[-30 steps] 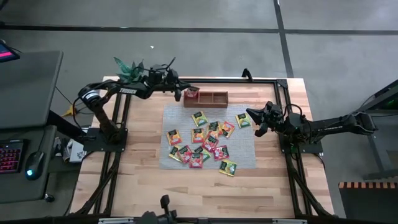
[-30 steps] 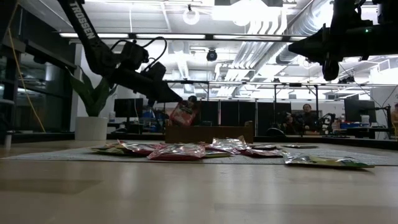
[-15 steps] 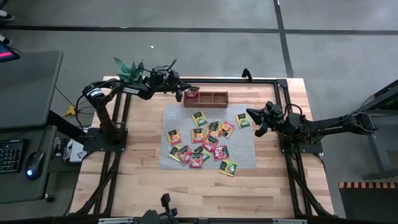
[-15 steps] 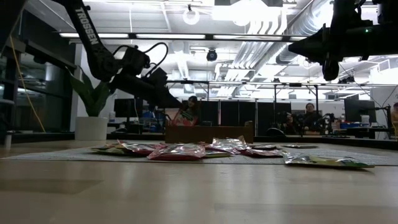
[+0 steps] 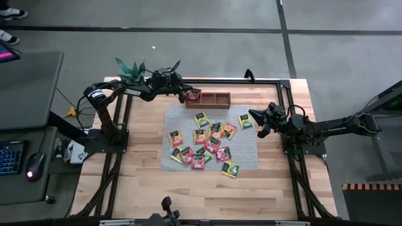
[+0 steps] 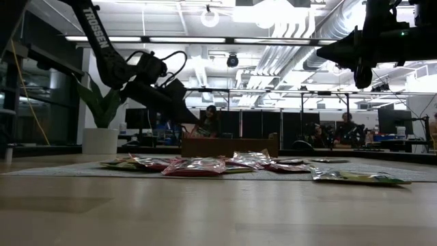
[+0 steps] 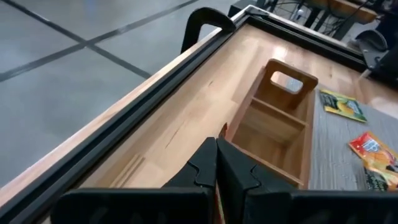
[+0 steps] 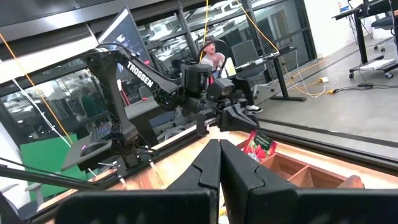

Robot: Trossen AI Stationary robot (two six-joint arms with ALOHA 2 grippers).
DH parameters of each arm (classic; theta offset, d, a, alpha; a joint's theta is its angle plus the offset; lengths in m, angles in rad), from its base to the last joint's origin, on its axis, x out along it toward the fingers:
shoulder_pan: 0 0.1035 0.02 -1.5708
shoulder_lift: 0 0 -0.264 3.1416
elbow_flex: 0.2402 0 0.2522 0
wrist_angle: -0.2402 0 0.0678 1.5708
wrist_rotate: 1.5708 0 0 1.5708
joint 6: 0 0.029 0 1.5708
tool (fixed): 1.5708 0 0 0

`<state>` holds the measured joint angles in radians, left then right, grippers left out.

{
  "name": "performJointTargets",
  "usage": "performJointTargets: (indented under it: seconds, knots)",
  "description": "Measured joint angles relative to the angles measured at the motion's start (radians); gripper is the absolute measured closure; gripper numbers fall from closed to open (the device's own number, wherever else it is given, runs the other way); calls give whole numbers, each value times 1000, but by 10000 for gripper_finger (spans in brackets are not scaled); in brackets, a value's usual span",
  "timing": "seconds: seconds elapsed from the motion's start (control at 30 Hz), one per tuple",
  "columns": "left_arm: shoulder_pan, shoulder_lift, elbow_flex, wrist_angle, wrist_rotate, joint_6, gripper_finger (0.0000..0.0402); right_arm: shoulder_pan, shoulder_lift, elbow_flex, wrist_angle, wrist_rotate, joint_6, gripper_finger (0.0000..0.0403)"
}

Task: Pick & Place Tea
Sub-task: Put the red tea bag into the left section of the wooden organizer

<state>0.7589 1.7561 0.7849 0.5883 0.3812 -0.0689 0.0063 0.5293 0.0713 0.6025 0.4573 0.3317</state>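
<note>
Now your red sachet (image 5: 194, 94) hangs pinched in the left gripper (image 5: 186, 95), right over the end compartment of the tray (image 5: 215, 98) nearest that arm, and it stands on edge, leaning, with its lower edge down in the compartment. So the release is straight down from shut jaws. The other sachets (image 5: 204, 144) lie scattered on the mat (image 5: 251, 160), nearer the right gripper (image 5: 256, 123), which hovers shut and empty beside the mat's edge.
</note>
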Motion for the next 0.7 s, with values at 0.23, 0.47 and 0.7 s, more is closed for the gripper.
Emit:
performJointTargets:
  seconds: [0.23, 0.47, 0.7]
  knots:
    - [0, 0, 0, 3, 8, -6, 400, 0, 0, 0, 0, 0, 0, 402]
    - [0, 0, 0, 6, 27, -4, 346, 0, 0, 0, 0, 0, 0, 402]
    - [0, 0, 0, 44, 28, -16, 256, 0, 0, 0, 0, 0, 0, 402]
